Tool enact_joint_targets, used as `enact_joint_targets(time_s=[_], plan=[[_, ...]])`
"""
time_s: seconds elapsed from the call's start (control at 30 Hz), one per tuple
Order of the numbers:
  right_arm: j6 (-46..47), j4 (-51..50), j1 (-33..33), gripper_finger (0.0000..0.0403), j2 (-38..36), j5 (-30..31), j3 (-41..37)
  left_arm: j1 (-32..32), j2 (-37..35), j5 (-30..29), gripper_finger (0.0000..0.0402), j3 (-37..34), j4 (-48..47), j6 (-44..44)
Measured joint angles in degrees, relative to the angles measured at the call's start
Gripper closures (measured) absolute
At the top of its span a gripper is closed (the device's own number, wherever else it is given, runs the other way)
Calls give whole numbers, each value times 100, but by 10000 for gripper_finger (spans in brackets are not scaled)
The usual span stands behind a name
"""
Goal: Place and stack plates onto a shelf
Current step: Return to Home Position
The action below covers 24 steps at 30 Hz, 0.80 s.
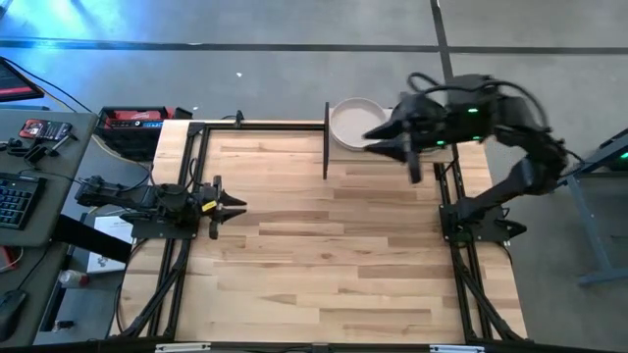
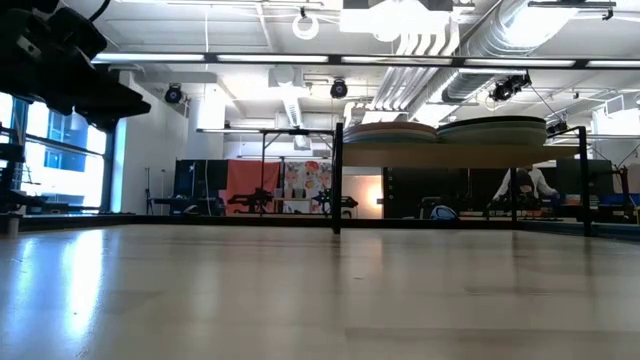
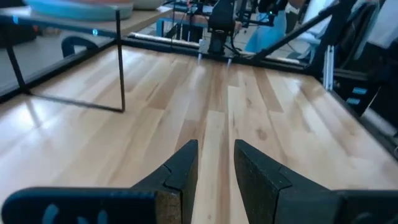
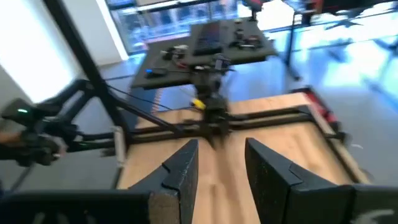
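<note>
The shelf (image 2: 460,156) stands at the table's far edge on black posts and carries two low stacks of plates. In the high view a white plate (image 1: 351,122) tops the left stack; my right arm hides the other stack. The low view shows both stacks, the left stack (image 2: 390,132) and the right stack (image 2: 492,129), resting flat on the board. My right gripper (image 1: 391,143) hovers above the shelf, open and holding nothing, as its wrist view shows (image 4: 221,163). My left gripper (image 1: 232,206) waits open at the table's left side, low over the planks (image 3: 216,167).
The shelf's black front post (image 1: 326,139) stands on the tabletop. The plank tabletop (image 1: 334,255) stretches bare between the two arms and toward the near edge. A keyboard and tools (image 1: 29,147) lie on a side bench beyond the left edge.
</note>
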Motion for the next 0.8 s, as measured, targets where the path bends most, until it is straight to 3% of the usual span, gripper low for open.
enact_joint_targets(time_s=[0.17, 0.37, 0.57, 0.8], plan=[[-127, -87, 4, 289, -1018, 719, -911, 0, 0, -2, 309, 0, 8, 639], [436, 1163, 4, 289, -2707, 1902, -3476, 0, 0, -5, 310, 0, 6, 803], [486, 2735, 4, 289, -4013, 1941, -5772, 0, 0, -9, 310, 0, 8, 1208], [1009, 3923, 4, 289, -5041, 2042, -7830, 0, 0, -11, 309, 0, 6, 954]])
